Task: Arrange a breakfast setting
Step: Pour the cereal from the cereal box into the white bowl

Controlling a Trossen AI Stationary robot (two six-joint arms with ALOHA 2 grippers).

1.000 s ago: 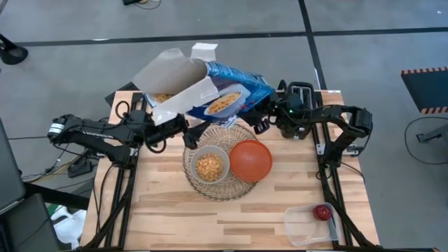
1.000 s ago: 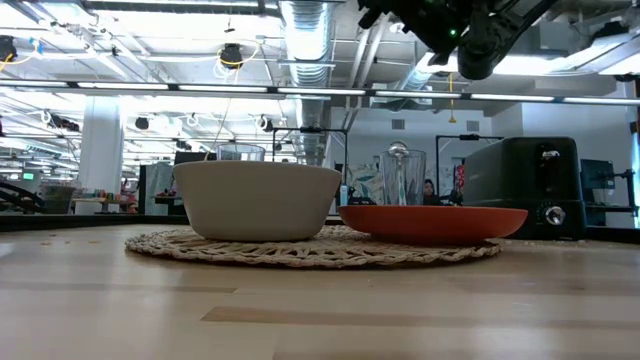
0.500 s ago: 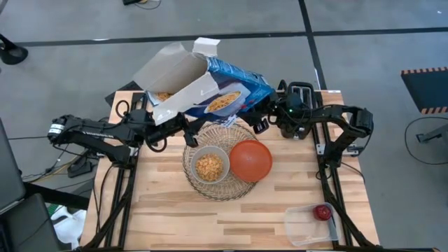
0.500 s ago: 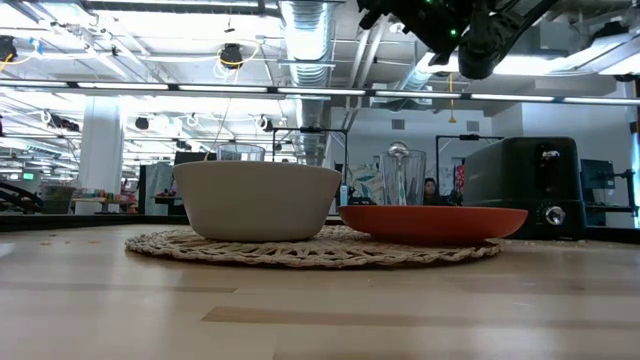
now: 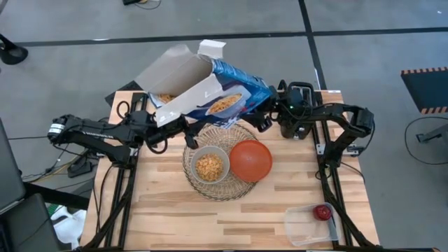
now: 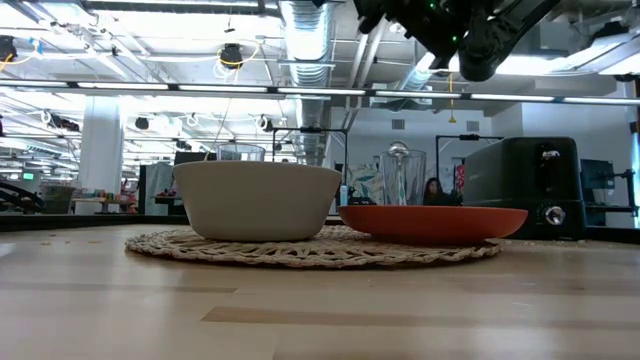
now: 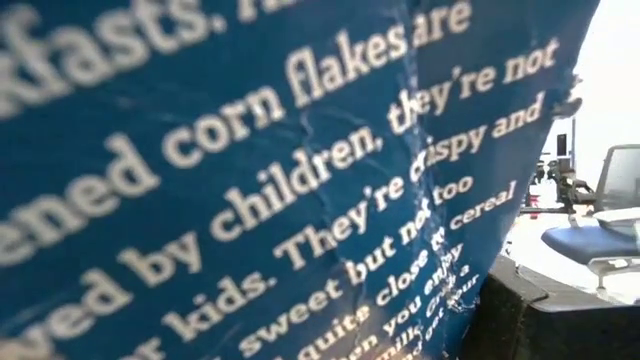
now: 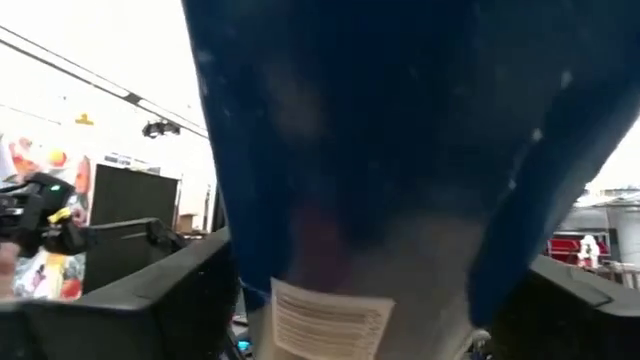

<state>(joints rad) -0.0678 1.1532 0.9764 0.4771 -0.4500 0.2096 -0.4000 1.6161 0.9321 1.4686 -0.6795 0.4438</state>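
Observation:
The blue-and-white cereal box (image 5: 210,87) hangs open in the air over the table's far edge, between my two grippers. My left gripper (image 5: 176,128) is at its left, open-flap end. My right gripper (image 5: 260,120) is at its right, closed end. Below lies the round woven mat (image 5: 224,190). On it stand the pale grey bowl (image 5: 209,166), which holds cereal flakes, and the orange plate (image 5: 251,159). The red apple (image 5: 322,211) lies in a clear tub at the near right corner. The bagel is out of view; the spoon stands in a glass at the back. My left gripper is shut on the cereal box near its open end (image 5: 183,112), coming from the table's left. The box's printed blue side (image 7: 300,200) fills its wrist view and hides one of the fingers. The box is lifted clear and tilted. My right gripper is opening to let go of the box's closed end (image 8: 250,250), one finger on each side, coming level from the table's right. The box is clear of the table, its open end turned toward the left.
The black toaster (image 6: 520,185) stands at the far right of the table, under my right arm (image 6: 460,30). The clear tub (image 5: 310,224) sits at the near right corner. Bare wood (image 5: 175,217) lies at the table's near side.
The cereal box has stayed about where it was. Its open flaps have risen slightly. The bowl, plate and mat have stayed where they were.

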